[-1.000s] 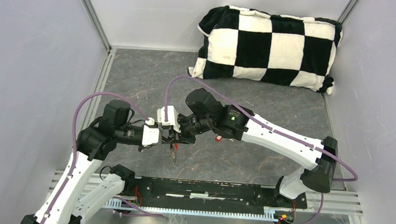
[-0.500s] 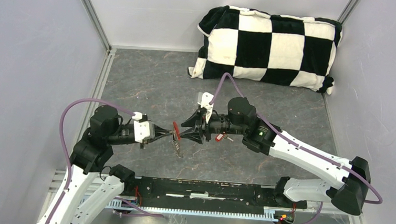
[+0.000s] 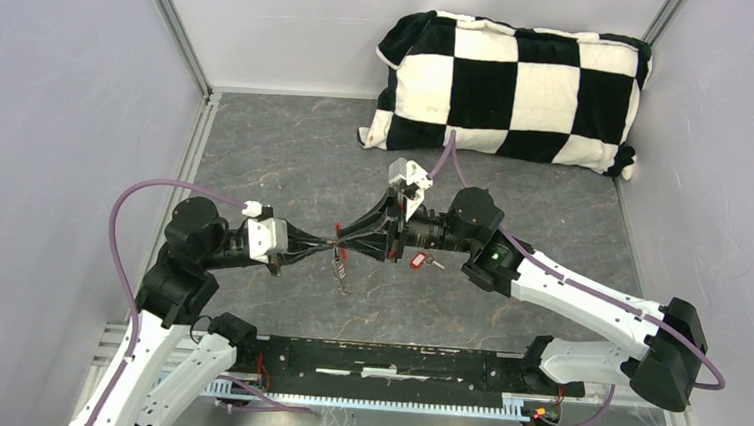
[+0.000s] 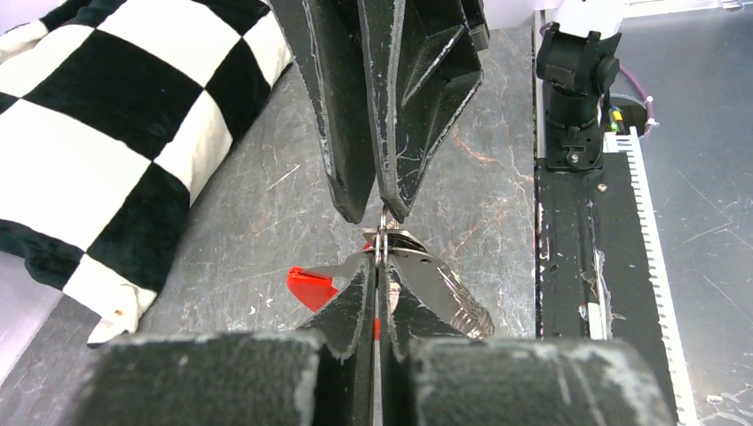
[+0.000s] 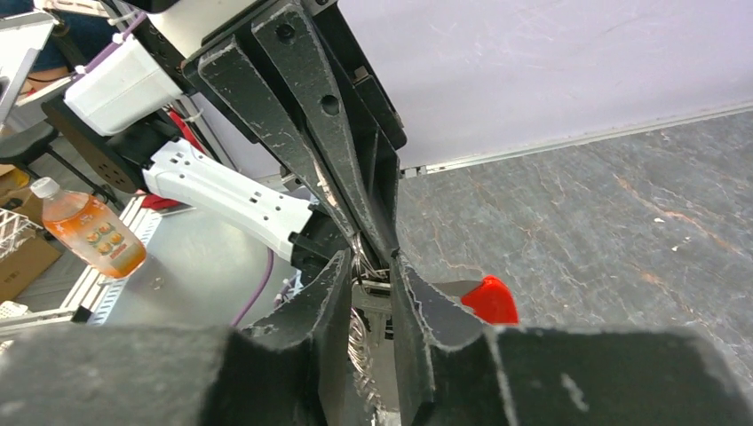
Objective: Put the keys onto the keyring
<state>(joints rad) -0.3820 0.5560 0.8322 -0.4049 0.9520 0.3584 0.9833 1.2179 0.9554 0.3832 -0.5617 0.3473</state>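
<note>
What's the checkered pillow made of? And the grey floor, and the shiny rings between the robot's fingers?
Pillow: looks like soft plush fabric, its black and cream squares fuzzy. Table top: matte dark grey with marble-like veins, maybe stone or a printed sheet. Rings: probably metal, thin, silvery, glinting.

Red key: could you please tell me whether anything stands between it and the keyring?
Only the right gripper: the red key lies on the table behind its fingers, which flank the keyring held by the shut left gripper. Nothing else visible intervenes.
</note>
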